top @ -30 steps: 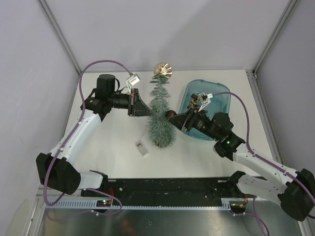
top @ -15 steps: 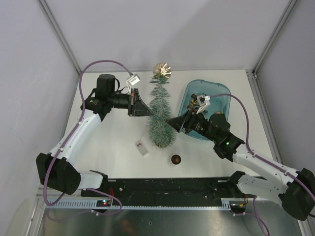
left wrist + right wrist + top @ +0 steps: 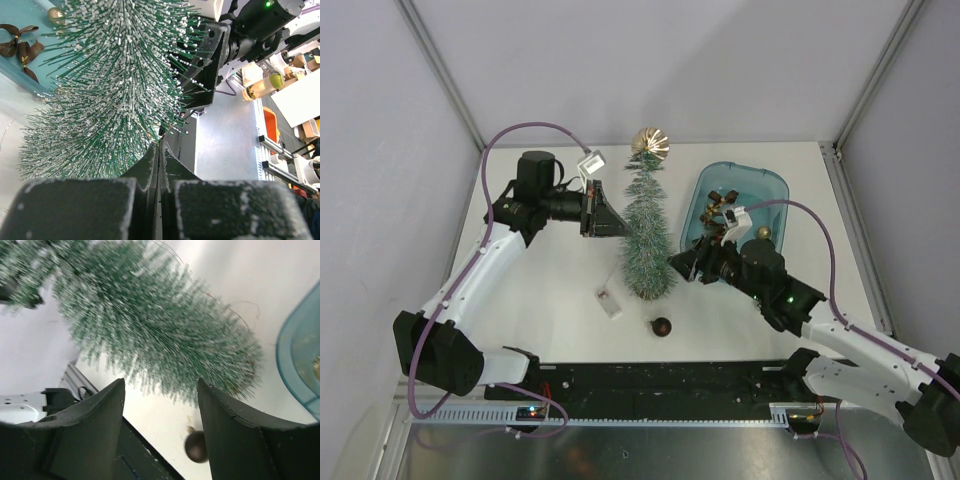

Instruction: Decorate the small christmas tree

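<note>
Tree (image 3: 648,240) sits mid-table. Left gripper (image 3: 619,226) clenched, tips at its bristles. Right gripper (image 3: 680,268) spread, empty, just beside its base. Brown ball (image 3: 661,326) lies on table (image 3: 550,300).

Brown ball (image 3: 662,326): right gripper (image 3: 676,267) to table (image 3: 550,290)

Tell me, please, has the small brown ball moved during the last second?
Yes. The brown ball was up beside the small christmas tree, level with its middle; now it lies on the table, past the tree's wide end toward the near edge.
</note>
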Robot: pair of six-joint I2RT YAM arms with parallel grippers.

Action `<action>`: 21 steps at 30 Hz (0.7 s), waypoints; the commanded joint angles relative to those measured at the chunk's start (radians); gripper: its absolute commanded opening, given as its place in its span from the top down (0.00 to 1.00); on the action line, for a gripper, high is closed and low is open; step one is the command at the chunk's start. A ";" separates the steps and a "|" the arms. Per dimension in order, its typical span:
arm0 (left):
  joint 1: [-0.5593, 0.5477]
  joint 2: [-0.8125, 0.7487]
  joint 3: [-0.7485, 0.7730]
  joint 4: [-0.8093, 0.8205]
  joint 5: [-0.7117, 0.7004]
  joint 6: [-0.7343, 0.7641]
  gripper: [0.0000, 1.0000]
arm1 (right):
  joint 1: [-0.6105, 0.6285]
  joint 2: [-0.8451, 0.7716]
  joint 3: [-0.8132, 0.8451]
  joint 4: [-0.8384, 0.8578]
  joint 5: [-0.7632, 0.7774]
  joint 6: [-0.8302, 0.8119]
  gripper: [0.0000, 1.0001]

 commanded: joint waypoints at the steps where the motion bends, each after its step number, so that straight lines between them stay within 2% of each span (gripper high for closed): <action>1: -0.010 -0.017 0.035 0.006 0.002 0.008 1.00 | 0.022 -0.051 0.001 -0.168 0.133 -0.056 0.37; 3: -0.010 -0.021 0.036 0.006 0.000 0.007 1.00 | 0.022 -0.058 0.001 -0.195 0.136 -0.075 0.38; 6: -0.010 -0.023 0.033 0.006 -0.003 0.009 1.00 | 0.045 -0.044 0.001 -0.225 0.060 -0.120 0.39; 8: -0.010 -0.022 0.031 0.006 -0.004 0.009 1.00 | 0.109 -0.024 0.001 -0.254 0.048 -0.160 0.38; 12: -0.010 -0.021 0.029 0.006 -0.006 0.009 1.00 | 0.258 0.031 -0.017 -0.287 0.118 -0.207 0.32; 17: -0.012 -0.019 0.028 0.006 -0.011 0.008 1.00 | 0.397 0.146 -0.051 -0.184 0.156 -0.229 0.24; 21: -0.011 -0.026 0.027 0.007 -0.016 0.006 1.00 | 0.460 0.268 -0.051 -0.099 0.187 -0.232 0.22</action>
